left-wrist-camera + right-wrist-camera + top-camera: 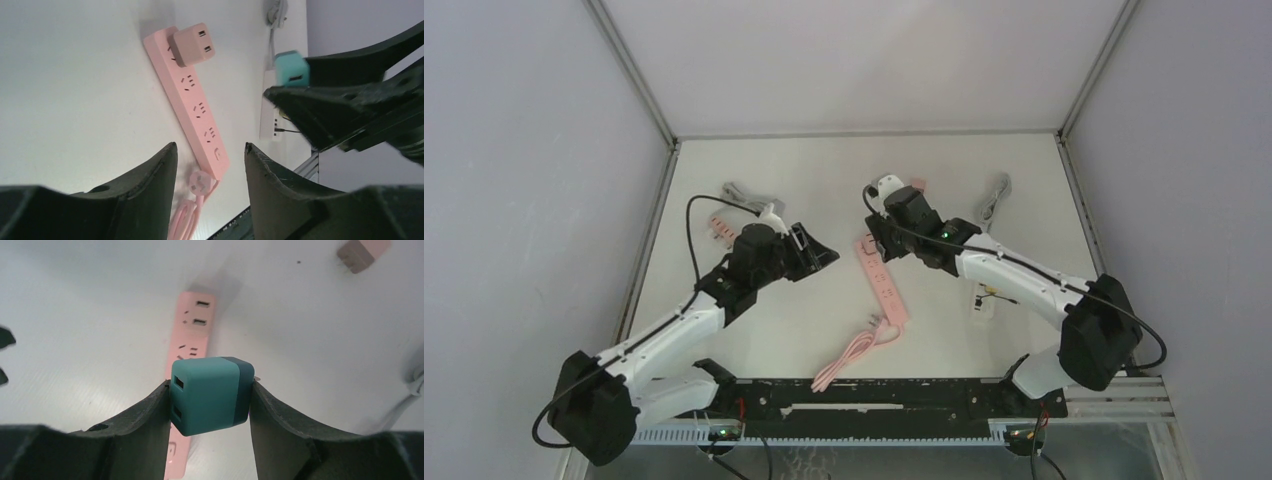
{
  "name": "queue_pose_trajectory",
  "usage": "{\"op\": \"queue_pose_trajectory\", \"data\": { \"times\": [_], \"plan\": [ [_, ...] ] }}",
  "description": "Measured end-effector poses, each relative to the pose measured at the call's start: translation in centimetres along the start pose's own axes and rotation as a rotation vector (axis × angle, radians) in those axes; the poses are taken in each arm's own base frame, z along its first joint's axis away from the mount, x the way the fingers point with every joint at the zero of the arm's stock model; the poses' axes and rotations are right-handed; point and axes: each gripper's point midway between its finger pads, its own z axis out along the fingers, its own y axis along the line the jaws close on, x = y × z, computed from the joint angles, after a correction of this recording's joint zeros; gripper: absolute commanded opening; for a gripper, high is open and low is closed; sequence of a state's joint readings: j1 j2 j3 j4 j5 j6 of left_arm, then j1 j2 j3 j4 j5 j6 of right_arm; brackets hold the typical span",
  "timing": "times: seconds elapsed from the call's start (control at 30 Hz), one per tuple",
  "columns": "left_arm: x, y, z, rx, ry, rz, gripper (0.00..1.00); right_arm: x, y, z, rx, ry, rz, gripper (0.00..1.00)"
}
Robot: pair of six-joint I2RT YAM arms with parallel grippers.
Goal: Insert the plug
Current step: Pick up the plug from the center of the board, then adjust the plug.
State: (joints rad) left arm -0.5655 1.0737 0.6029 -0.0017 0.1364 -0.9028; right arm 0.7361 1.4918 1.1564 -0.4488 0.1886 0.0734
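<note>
My right gripper is shut on the plug, a teal cube with two slots in its lighter face. It hangs well above the pink power strip. In the top view this gripper is over the strip's far end. The left gripper is open with nothing between its fingers, and it stands left of the strip. From the left wrist view the strip carries a pink cube charger at its far end, with the teal plug in the other gripper to the right.
The strip's pink cable and round plug coil toward the near edge. A white strip lies under the right arm. Grey cables lie at the back left and back right. A pink adapter lies at the left.
</note>
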Motion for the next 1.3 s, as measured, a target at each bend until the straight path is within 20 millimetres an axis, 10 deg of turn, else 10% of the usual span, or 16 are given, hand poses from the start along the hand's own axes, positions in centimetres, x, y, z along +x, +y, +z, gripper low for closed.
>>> {"op": "queue_pose_trajectory", "data": {
  "times": [0.37,1.3],
  "plan": [
    [-1.8,-4.9,-4.8,0.124,-0.017,0.045,0.59,1.4,5.9,-3.2,-0.233,-0.158,-0.276,0.38],
    [0.8,-8.1,-5.0,0.271,0.215,-0.074,0.58,-0.9,12.6,-6.5,-0.339,-0.44,-0.646,0.4]
  ]
}}
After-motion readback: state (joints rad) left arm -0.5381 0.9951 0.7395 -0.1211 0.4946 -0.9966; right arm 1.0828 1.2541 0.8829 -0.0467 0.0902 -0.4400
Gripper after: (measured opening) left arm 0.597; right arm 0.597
